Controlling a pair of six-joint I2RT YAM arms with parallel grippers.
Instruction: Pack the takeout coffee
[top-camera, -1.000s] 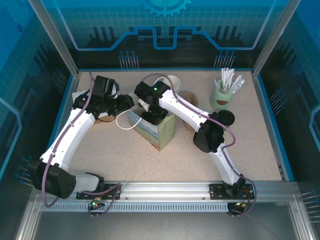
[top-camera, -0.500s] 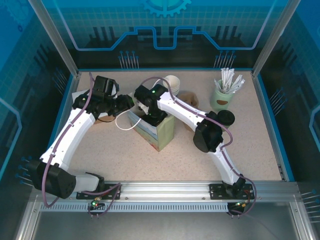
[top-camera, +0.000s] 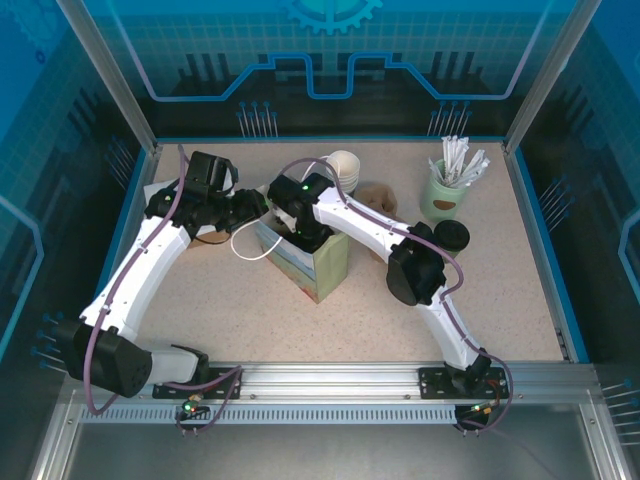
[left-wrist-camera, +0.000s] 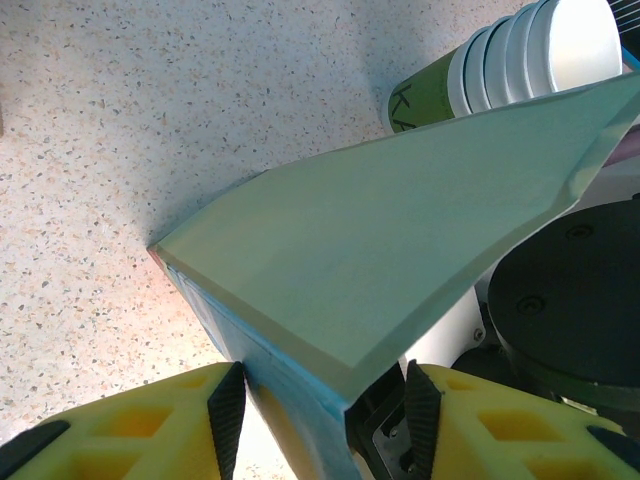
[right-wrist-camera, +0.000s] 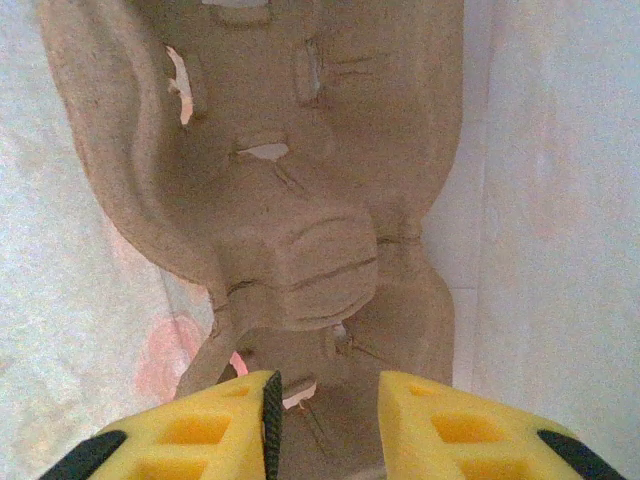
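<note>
1. Top view: the paper bag (top-camera: 322, 268) stands upright on the table (top-camera: 240, 310) with its mouth open.
2. The left gripper (top-camera: 262, 206) is at the bag's far left rim. The bag's white handle (top-camera: 244, 250) loops out just below it.
3. The right gripper (top-camera: 305, 236) reaches down into the bag's mouth.
4. A stack of cups (top-camera: 343, 163) stands behind the bag. A green cup (top-camera: 442, 200) full of white sticks is well off to the bag's right, at the back. A black lid (top-camera: 453, 236) lies to the bag's right, nearer than the green cup.
5. Left wrist view: the left gripper's (left-wrist-camera: 318, 400) yellow fingers (left-wrist-camera: 150, 435) stand apart, one on each side of the bag's (left-wrist-camera: 380, 230) rim.
6. One pad lies against the paper and a gap shows at the other, so I cannot tell whether the rim is pinched.
7. The stack of cups (left-wrist-camera: 545, 45) lies beyond the bag's far edge.
8. Right wrist view: the right gripper (right-wrist-camera: 325, 400) is inside the bag (right-wrist-camera: 560, 200), its fingers apart and nothing clamped between them.
9. The brown cardboard cup carrier (right-wrist-camera: 300, 200) sits down in the bag, between the pale walls, just beyond the fingertips.
10. I cannot tell whether the tips touch the cup carrier.
</note>
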